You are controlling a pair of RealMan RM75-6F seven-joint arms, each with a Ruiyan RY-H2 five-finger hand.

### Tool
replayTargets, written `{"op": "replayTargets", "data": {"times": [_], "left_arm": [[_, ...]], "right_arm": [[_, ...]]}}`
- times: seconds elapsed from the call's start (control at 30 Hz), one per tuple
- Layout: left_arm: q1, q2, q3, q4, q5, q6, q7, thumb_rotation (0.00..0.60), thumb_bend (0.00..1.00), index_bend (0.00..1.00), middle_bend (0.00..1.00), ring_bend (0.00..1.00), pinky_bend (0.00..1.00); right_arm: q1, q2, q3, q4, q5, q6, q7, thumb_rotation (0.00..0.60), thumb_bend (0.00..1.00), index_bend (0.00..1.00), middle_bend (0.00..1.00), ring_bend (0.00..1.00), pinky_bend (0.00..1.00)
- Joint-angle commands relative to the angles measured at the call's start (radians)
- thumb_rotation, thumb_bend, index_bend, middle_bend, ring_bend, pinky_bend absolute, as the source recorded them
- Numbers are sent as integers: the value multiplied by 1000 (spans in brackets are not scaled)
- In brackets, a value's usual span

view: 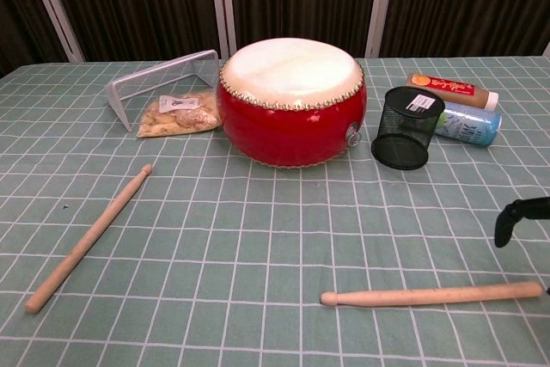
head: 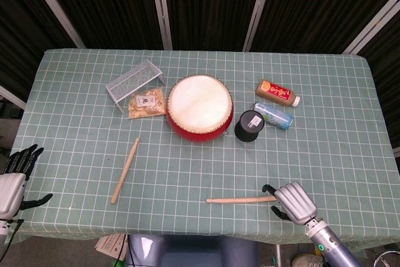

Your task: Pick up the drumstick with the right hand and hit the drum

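The red drum with its pale skin stands at the table's middle. A wooden drumstick lies flat near the front edge, thick end pointing right. My right hand hovers at that thick end, fingers spread to either side of it, gripping nothing. The chest view shows only a dark fingertip of this hand, above the stick. A second drumstick lies at the front left. My left hand rests open off the table's left front corner.
A black mesh cup stands right of the drum, with two bottles lying behind it. A wire rack and a snack bag sit left of the drum.
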Motion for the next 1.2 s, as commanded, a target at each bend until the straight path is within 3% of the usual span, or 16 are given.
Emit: {"op": "replayTargets", "data": {"times": [0.03,0.43,1.2], "left_arm": [[-1,1,0,-2,-2,-3,0,600,0,0,0,0,0],[-2,2,0,-5,-1,-3,-3,600,0,0,0,0,0],[-1,3,0,-6,-5,-3,-3,600,0,0,0,0,0]], "right_arm": [[18,-61,11,15,61,-64,-67,600,346,374,1000,1000,1000],[28,-161,38,54,162,-85,-136,600,347,434,1000,1000,1000],[39,-218,31,86,245,-88,-194,600,367,488,1000,1000,1000]]}}
